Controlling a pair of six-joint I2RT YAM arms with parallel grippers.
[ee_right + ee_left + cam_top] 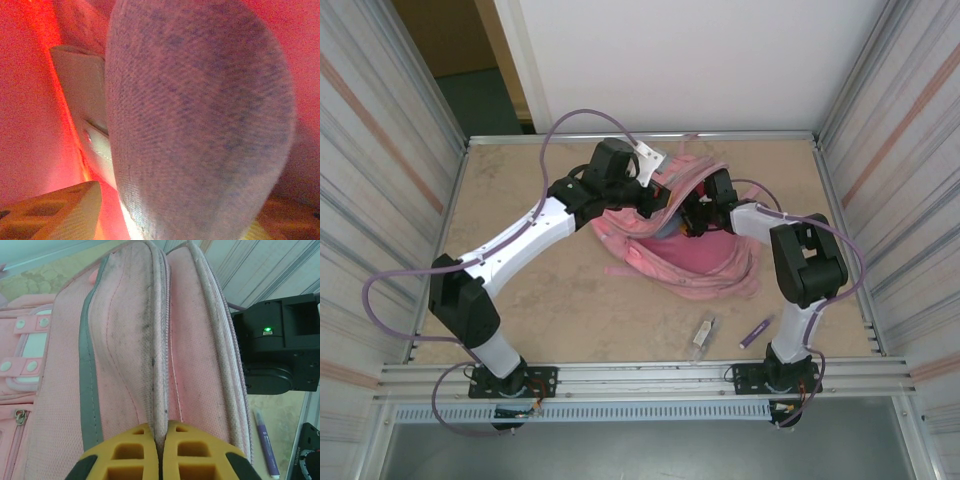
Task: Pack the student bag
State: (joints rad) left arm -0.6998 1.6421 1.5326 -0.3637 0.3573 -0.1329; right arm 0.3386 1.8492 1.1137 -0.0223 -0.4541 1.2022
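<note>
My left gripper (161,452) is pinched tight on a rim fold of the student bag (685,262), which lies mid-table towards the far side. My right gripper (165,220) is inside it, fingers flanking a grey knit bundle (200,115) — gripping or not, I can't tell.

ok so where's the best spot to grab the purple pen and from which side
Take the purple pen across the middle of its barrel, coming straight down from above. It lies flat and slanted on the table with bare surface on both long sides, so fingers set across its narrow width should fit.
</note>
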